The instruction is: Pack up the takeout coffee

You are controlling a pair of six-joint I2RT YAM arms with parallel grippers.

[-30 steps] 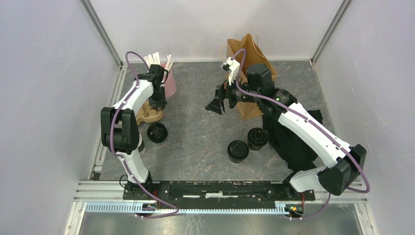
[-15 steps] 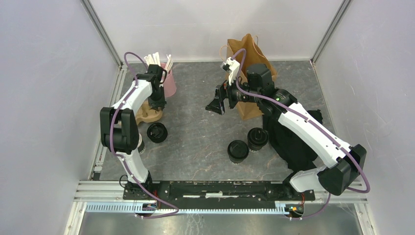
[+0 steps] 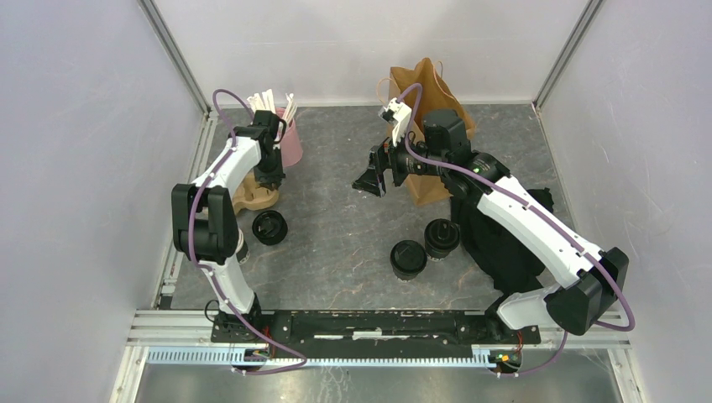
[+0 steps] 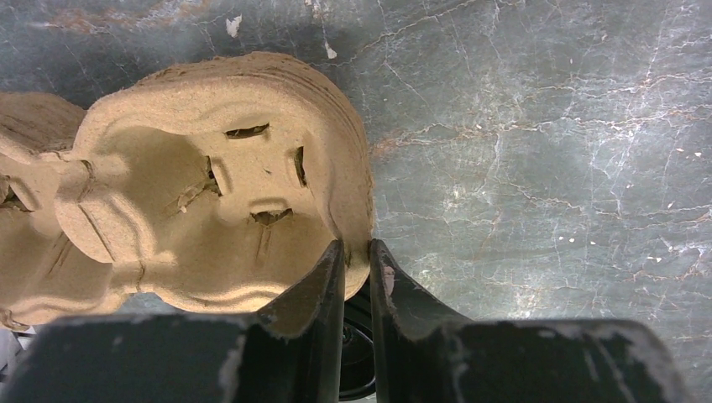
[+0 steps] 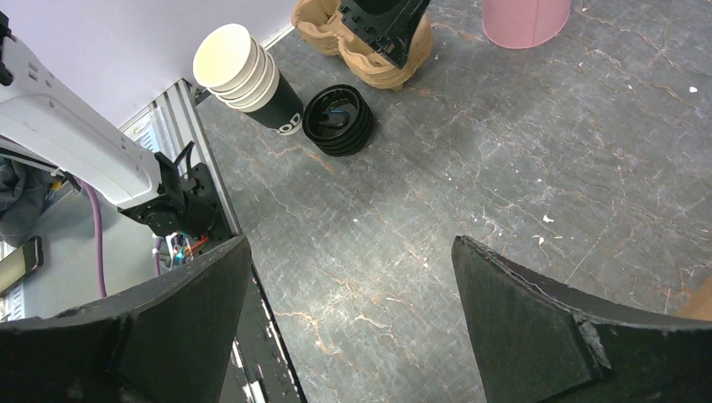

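Two takeout coffee cups with black lids, one [image 3: 408, 259] beside the other [image 3: 442, 238], stand on the table right of centre, seen only in the top view. My left gripper [image 3: 270, 177] [image 4: 357, 248] is shut on the rim of a brown pulp cup carrier [image 3: 254, 199] [image 4: 210, 193] at the far left. My right gripper [image 3: 370, 181] [image 5: 350, 245] is open and empty, above the table middle, left of the brown paper bag [image 3: 430, 101]. The carrier also shows in the right wrist view [image 5: 378, 63].
A stack of black lids [image 3: 270, 227] [image 5: 338, 120] lies near the carrier. A stack of uncapped cups [image 5: 243, 77] stands upright beside it. A pink cup of white sticks [image 3: 290, 134] stands at the back left. A black cloth [image 3: 504, 248] lies right of the coffees.
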